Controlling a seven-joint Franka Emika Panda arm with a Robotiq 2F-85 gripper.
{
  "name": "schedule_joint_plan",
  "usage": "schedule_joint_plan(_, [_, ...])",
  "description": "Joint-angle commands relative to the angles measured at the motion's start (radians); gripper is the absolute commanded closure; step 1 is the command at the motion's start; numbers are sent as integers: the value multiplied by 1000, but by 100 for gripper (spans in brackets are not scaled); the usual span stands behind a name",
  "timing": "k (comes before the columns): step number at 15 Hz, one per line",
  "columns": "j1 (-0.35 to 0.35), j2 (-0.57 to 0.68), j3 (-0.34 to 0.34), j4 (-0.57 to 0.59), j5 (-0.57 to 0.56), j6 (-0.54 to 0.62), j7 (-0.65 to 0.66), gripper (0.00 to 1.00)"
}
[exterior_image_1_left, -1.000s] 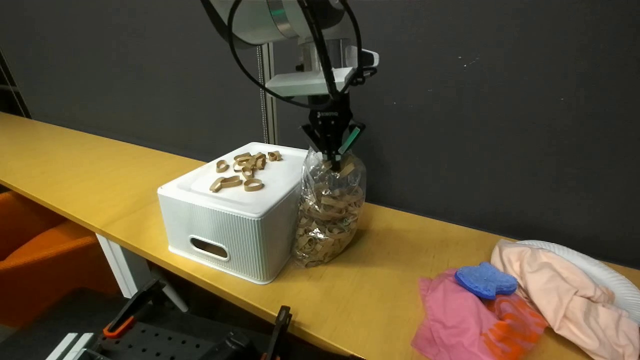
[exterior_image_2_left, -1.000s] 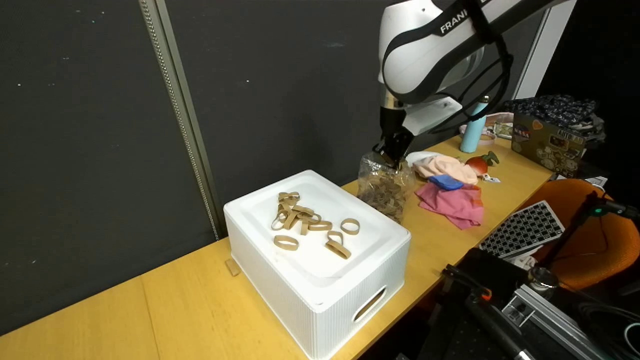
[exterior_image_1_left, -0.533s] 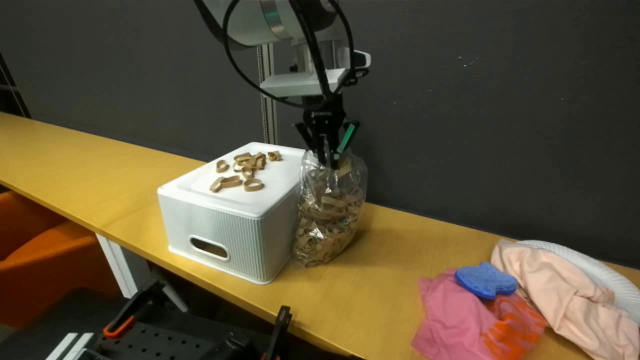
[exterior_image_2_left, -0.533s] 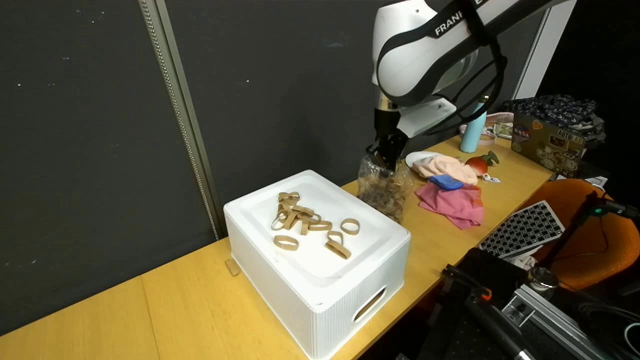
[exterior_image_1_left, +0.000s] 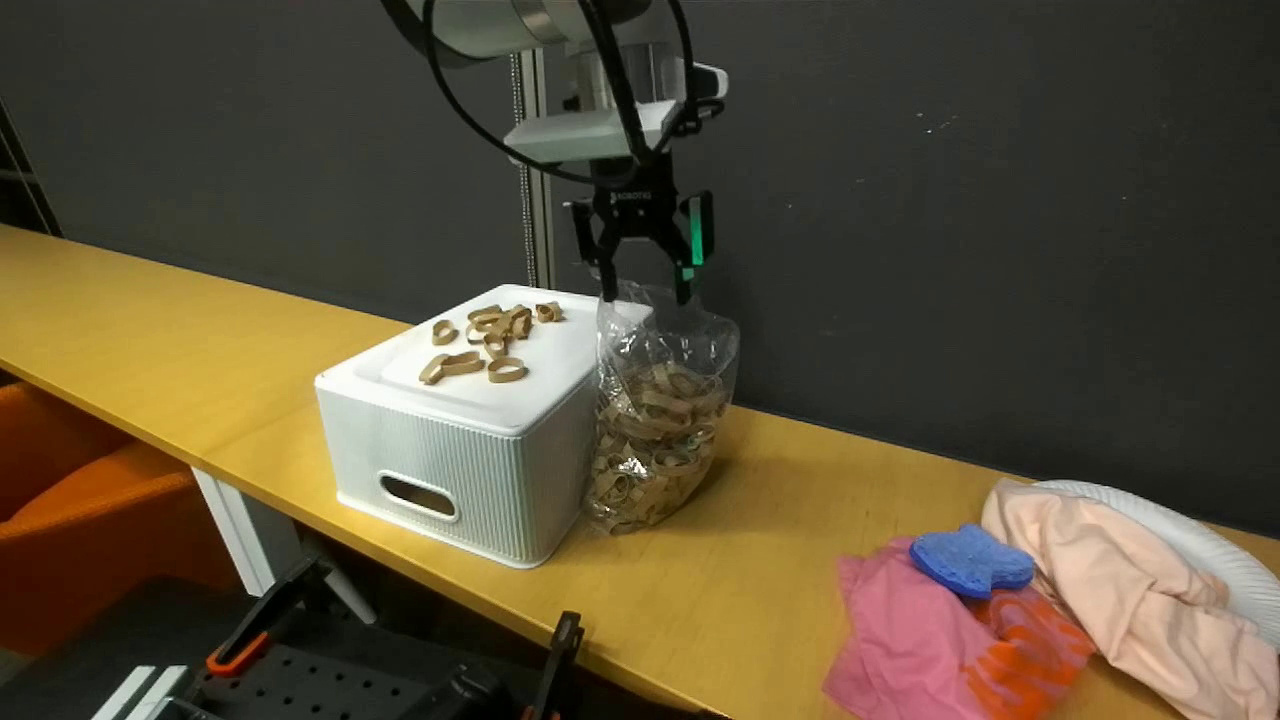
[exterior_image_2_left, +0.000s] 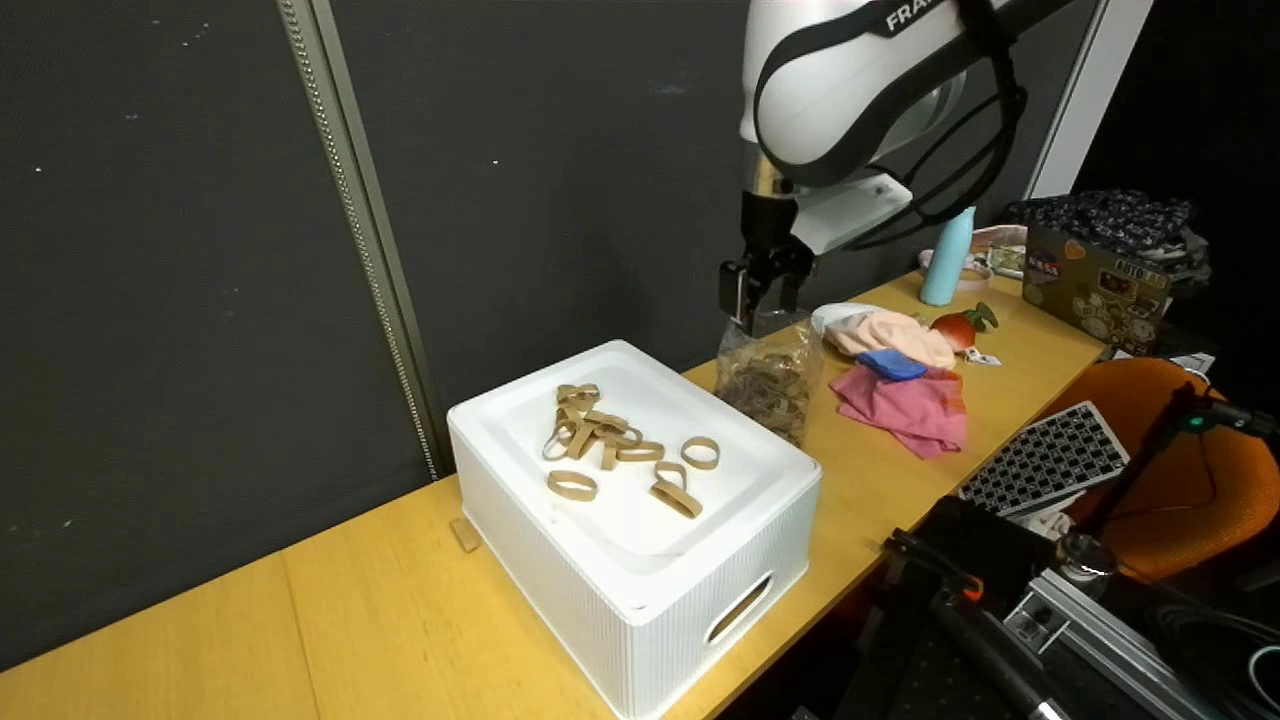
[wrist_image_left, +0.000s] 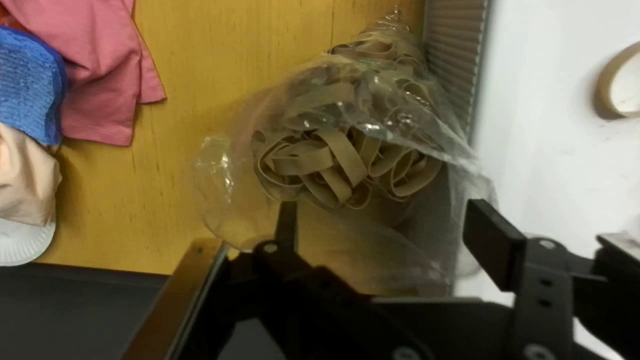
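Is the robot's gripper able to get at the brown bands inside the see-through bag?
Probably yes: the gripper hangs open over the bag, whose mouth gapes, so some brown bands show uncovered below. The crinkly bag might catch on it, though.

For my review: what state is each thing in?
White box: flat face up
Plastic bag: mouth open, partly filled with bands
Loose bands: scattered on white box, some overlapping
Fingers: open, nothing gripped
Pink cloth: rumpled
Blue sponge: lying on pink cloth
Peach cloth: crumpled
Bottle: upright
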Motion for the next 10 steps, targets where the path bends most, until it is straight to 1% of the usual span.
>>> schedule_joint_plan(1, [41, -111, 41, -33, -3, -28, 16, 0])
schedule_joint_plan(3, [72, -127, 76, -13, -6, -40, 25, 0])
schedule_joint_plan(6, [109, -87, 123, 37, 12, -44, 28, 0])
schedule_joint_plan(8, [119, -45, 135, 54, 13, -23, 19, 0])
schedule_joint_plan(10, [115, 20, 131, 86, 21, -17, 2, 0])
